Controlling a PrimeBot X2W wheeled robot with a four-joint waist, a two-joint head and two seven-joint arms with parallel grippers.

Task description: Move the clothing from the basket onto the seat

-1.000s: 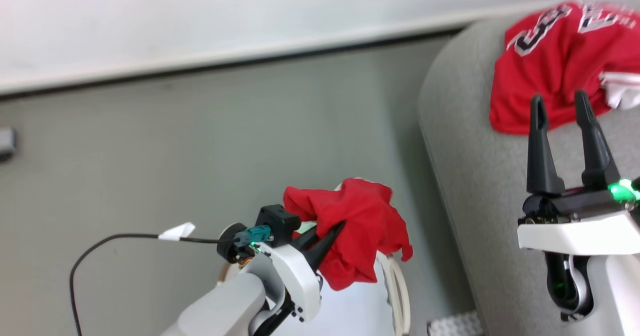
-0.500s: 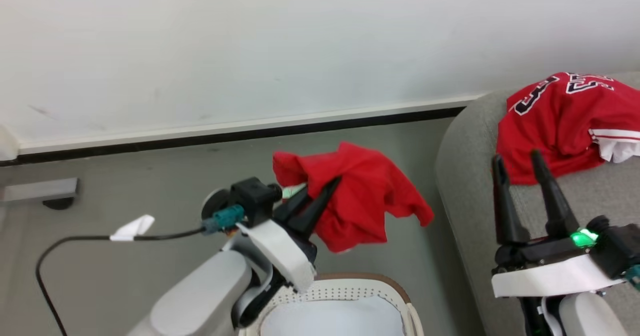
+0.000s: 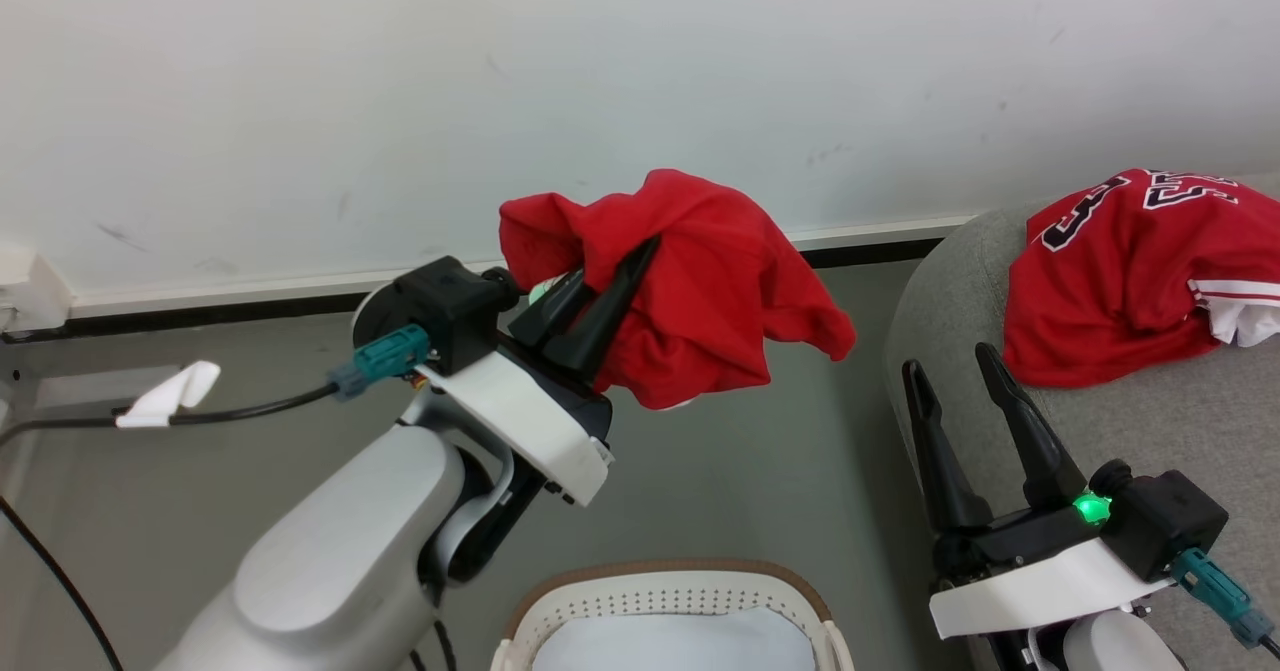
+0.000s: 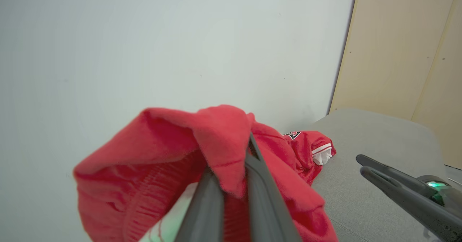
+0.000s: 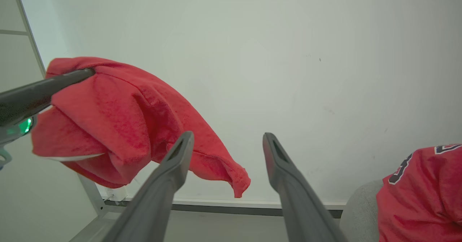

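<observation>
My left gripper (image 3: 620, 256) is shut on a bunched red garment (image 3: 690, 291), held up in the air above the floor, left of the seat. In the left wrist view the red garment (image 4: 173, 162) drapes over my closed fingers (image 4: 260, 184). A second red jersey (image 3: 1120, 271) with black-and-white numbers lies on the grey seat (image 3: 1150, 421). My right gripper (image 3: 955, 371) stands open and empty by the seat's left edge. The white basket (image 3: 670, 591) with a brown rim sits at the bottom, below the held garment. In the right wrist view the held garment (image 5: 119, 119) hangs at the left.
A white wall (image 3: 400, 81) with a dark baseboard runs behind. Grey floor (image 3: 250, 441) lies between wall and basket. A black cable (image 3: 240, 411) with a white tag trails from my left wrist. A tan panel (image 4: 404, 47) stands beyond the seat.
My left gripper has lifted the red garment well above the basket. The head camera has tilted up, showing more wall. My right gripper has stayed open.
</observation>
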